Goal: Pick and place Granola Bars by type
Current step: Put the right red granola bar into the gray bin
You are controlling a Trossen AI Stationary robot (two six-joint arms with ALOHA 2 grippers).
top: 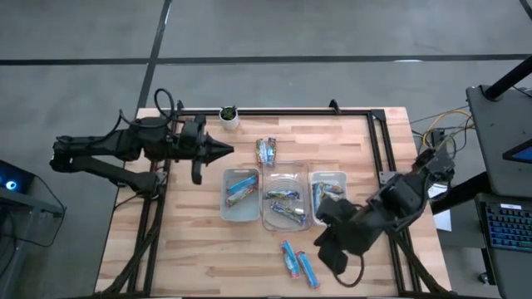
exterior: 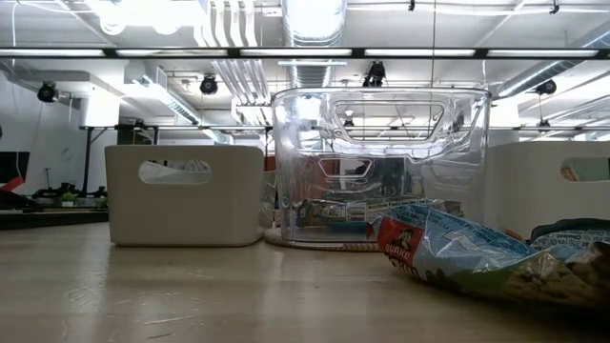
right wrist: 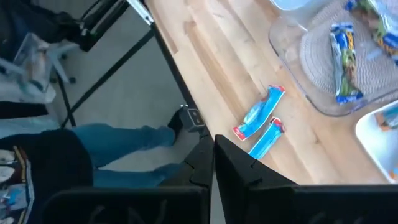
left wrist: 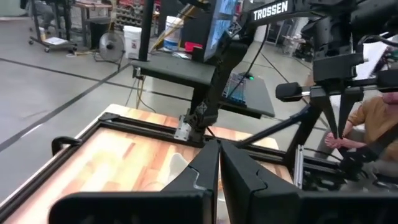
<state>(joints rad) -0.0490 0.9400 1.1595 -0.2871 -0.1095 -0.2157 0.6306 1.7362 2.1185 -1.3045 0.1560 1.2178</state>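
Starting at your left, the left gripper (top: 226,148) hangs pinched shut and empty over the table's left side. Granola bars in shiny wrappers fill three trays (top: 226,208); a green-tan pair (top: 266,151) lies beyond them, two blue ones (top: 298,262) nearer you. Your right gripper (top: 326,242) hovers closed, empty, beside those.

We see a light butcher-block table (top: 191,241) carrying three trays (top: 240,195) side by side at its centre, two blue granola bars (top: 298,263) lying near its front edge, more bars (top: 266,150) behind the trays, and a small potted plant (top: 229,116) at its back edge.
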